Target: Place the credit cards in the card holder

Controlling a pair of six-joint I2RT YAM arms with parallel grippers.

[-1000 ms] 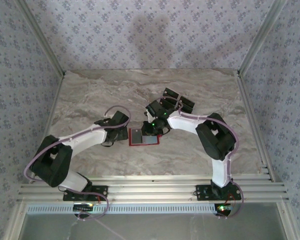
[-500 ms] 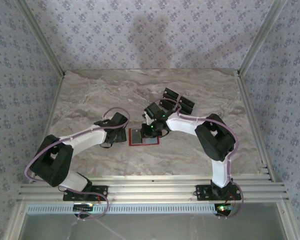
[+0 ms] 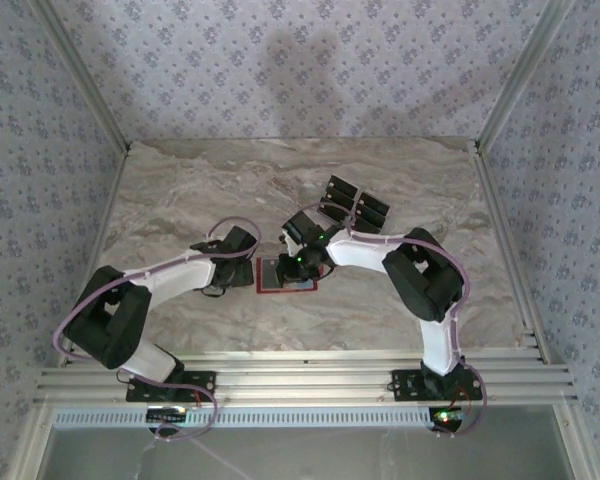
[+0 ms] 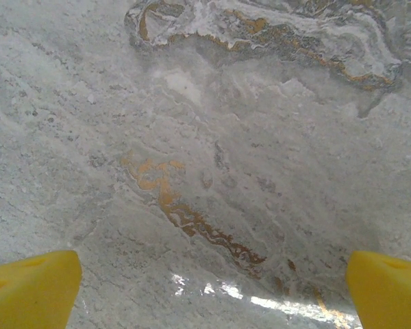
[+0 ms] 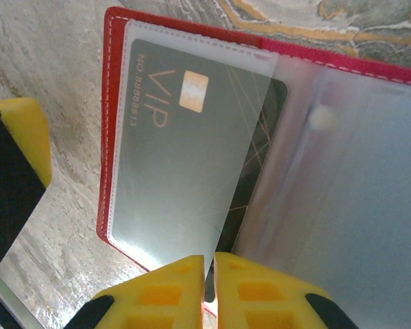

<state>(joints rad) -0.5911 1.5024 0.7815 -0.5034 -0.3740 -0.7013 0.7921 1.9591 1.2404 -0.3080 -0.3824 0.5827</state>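
Observation:
The card holder [image 3: 271, 280] lies open on the marble, red-rimmed [image 5: 109, 137] with a clear pocket sheet inside. A dark credit card [image 5: 259, 133] marked VIP sits partly under that sheet. My right gripper [image 5: 211, 281] is shut with nothing in it at the card's near edge and hovers over the holder's right half [image 3: 299, 265]. More black credit cards [image 3: 356, 204] lie in a group behind it. My left gripper [image 3: 242, 272] rests just left of the holder. It is open [image 4: 212, 291], with only marble between its yellow fingertips [image 4: 34, 288].
Metal frame rails [image 3: 300, 375] run along the near table edge, and patterned walls enclose the sides and back. Both arms reach in toward the table's middle, close to each other.
My right gripper has shifted a little to the left over the card holder. The left arm has barely moved.

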